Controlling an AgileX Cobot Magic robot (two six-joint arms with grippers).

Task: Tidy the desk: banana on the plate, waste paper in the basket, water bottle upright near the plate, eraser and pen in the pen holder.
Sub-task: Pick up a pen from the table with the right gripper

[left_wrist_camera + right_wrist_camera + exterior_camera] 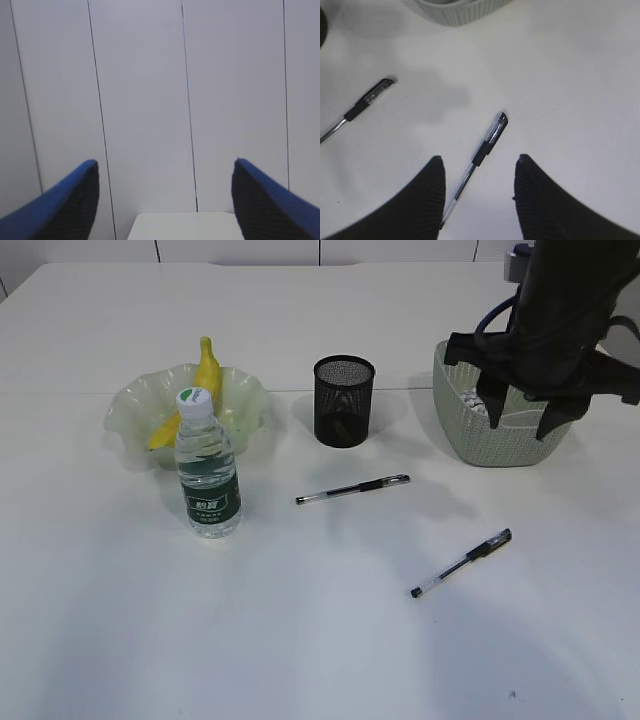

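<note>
Pens lie loose on the white desk (320, 640): one (461, 563) with a clear barrel and black grip slants at right of centre, the other (352, 489) rests nearer the black mesh pen holder (343, 400); the right gripper (477, 187) hangs above the first pen (477, 160), jaws parted and empty; the left gripper (165, 200) faces a panelled wall, spread wide, holding nothing; the banana (195, 390) sits in the ruffled green plate (135, 405), the water bottle (207, 465) upright just before it; the sage basket (470, 430) stands at right.
</note>
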